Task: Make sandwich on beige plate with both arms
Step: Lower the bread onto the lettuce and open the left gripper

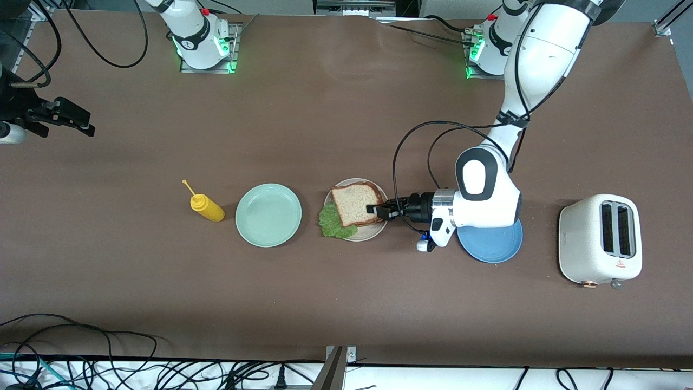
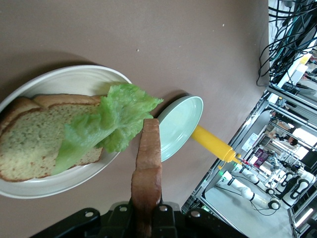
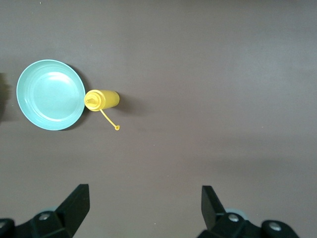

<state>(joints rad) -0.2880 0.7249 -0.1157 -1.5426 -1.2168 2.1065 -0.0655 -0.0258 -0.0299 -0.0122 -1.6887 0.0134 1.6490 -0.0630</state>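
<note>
The beige plate [image 1: 371,233] sits mid-table. On it lies one brown bread slice [image 2: 34,136] with a ruffled green lettuce leaf [image 2: 111,121] draped across it, and the lettuce [image 1: 331,225] hangs over the plate's rim. My left gripper [image 1: 377,210] is shut on the crust edge of a second bread slice [image 1: 354,203] and holds it flat over the plate. The left wrist view shows that slice [image 2: 147,168] edge-on between the jaws of the left gripper [image 2: 147,206]. My right gripper [image 1: 85,122] waits open and empty, raised over the right arm's end of the table, and it also shows in its own wrist view [image 3: 146,198].
A mint-green plate [image 1: 268,214] lies beside the beige plate, toward the right arm's end. A yellow mustard bottle [image 1: 207,208] stands upright beside it. A blue plate [image 1: 495,245] sits under the left wrist. A white toaster [image 1: 600,238] stands at the left arm's end.
</note>
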